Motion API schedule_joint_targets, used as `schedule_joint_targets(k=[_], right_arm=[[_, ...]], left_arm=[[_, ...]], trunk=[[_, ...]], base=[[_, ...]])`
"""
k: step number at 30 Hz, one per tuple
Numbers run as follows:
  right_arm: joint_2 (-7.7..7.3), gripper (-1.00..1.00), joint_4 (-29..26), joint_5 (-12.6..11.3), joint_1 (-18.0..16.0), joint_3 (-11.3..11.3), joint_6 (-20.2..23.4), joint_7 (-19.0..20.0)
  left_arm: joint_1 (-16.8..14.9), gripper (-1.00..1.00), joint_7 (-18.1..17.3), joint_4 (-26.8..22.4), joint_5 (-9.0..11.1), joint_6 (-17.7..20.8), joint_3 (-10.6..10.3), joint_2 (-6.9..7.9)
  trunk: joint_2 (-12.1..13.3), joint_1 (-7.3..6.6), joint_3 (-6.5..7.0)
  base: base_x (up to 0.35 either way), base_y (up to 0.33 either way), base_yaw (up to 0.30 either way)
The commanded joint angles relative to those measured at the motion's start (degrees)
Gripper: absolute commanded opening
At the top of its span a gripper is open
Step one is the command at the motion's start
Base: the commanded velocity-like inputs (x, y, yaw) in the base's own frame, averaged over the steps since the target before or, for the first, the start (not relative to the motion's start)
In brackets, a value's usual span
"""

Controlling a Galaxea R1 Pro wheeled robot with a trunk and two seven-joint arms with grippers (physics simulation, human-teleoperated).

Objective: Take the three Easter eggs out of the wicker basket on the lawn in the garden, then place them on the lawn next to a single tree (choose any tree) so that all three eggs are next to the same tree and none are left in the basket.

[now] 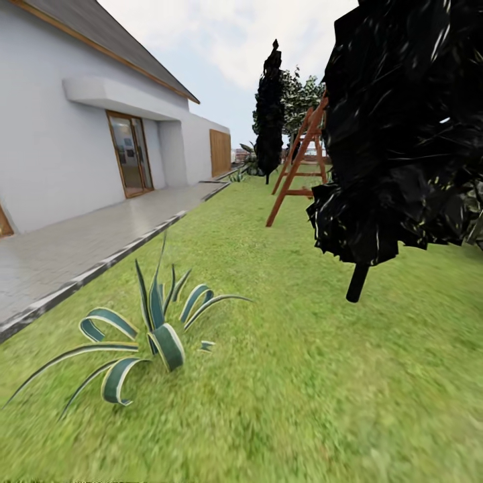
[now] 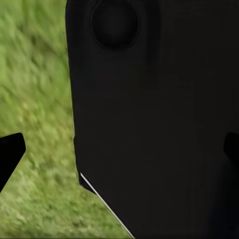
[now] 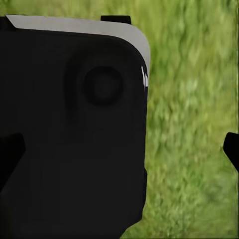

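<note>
I am rolling across the lawn with the house and its paved path on my left, a striped spiky plant near in front, and an all-black columnar tree close on my right — any tree will do, this one too. A wooden ladder frame is standing further along.

To do this stretch well, I am judging that I should keep looking round until the wicker basket comes into view.

In both wrist views my fingertips are sitting at opposite edges, well apart and holding nothing — grass beneath, dark robot body beside. How the eggs lie relative to my jaws, I cannot tell.
</note>
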Motion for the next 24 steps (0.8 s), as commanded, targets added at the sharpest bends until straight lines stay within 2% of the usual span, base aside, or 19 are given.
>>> schedule_joint_targets(k=[1, 7, 18, 24], right_arm=[[0.0, 1.0, 0.03, 0.02, -0.04, 0.0, -0.02, -0.04], [0.0, 1.0, 0.03, 0.08, -0.04, 0.0, -0.02, -0.04], [0.0, 1.0, 0.03, 0.09, -0.04, 0.09, -0.02, -0.04], [0.0, 1.0, 0.03, 0.09, -0.04, 0.06, -0.02, -0.04]], left_arm=[[0.04, 1.0, -0.01, -0.12, 0.01, 0.01, 0.01, 0.01], [0.04, 1.0, -0.01, -0.17, 0.01, 0.09, 0.01, 0.01], [0.04, 1.0, -0.01, -0.2, 0.01, 0.1, 0.01, 0.01], [0.04, 1.0, -0.01, -0.2, 0.01, 0.1, 0.01, 0.01]], trunk=[[-0.02, 0.01, -0.04], [-0.02, 0.01, -0.04], [-0.02, 0.01, -0.04], [-0.02, 0.01, -0.04]], base=[[0.163, -0.267, 0.26], [0.224, -0.221, 0.242], [0.269, -0.199, 0.03], [0.272, -0.198, 0.208]])
